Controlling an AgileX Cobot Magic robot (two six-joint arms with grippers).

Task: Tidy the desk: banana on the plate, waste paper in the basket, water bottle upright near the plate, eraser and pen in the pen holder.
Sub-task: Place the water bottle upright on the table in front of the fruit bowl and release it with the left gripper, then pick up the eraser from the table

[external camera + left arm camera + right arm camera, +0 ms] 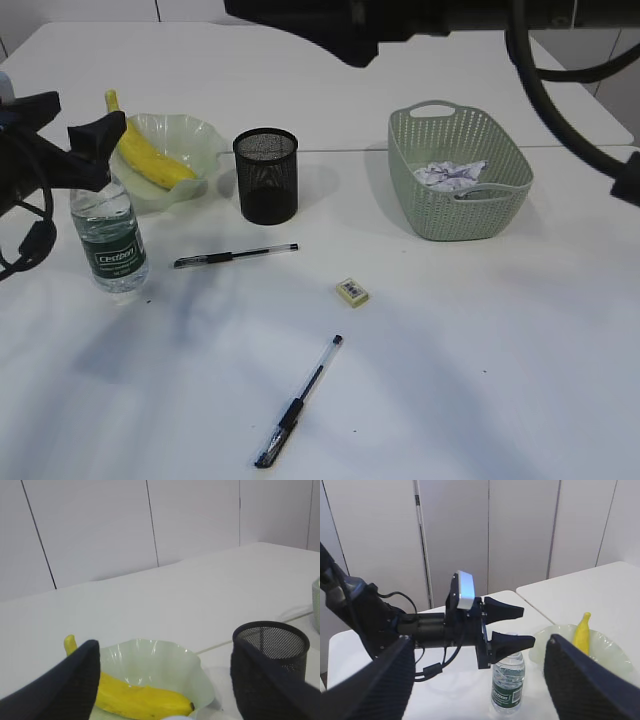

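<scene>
The water bottle [108,238] stands upright beside the pale green plate [200,135], where the banana [150,155] lies. My left gripper [75,120] hovers open just above the bottle's cap, and its fingers [70,685] frame the banana [135,697] and plate [160,662]. One pen [236,256] lies near the black mesh pen holder [266,175], another pen [298,400] lies nearer the front, and the eraser [352,291] is between them. Waste paper [450,175] sits in the green basket [460,215]. My right gripper [480,680] is open and empty, held high, facing the bottle [508,680].
The right arm's dark links [350,20] and cable [570,110] hang across the top of the exterior view. A seam between two tabletops [340,151] runs behind the pen holder. Bare white table [500,350] spreads at the front right.
</scene>
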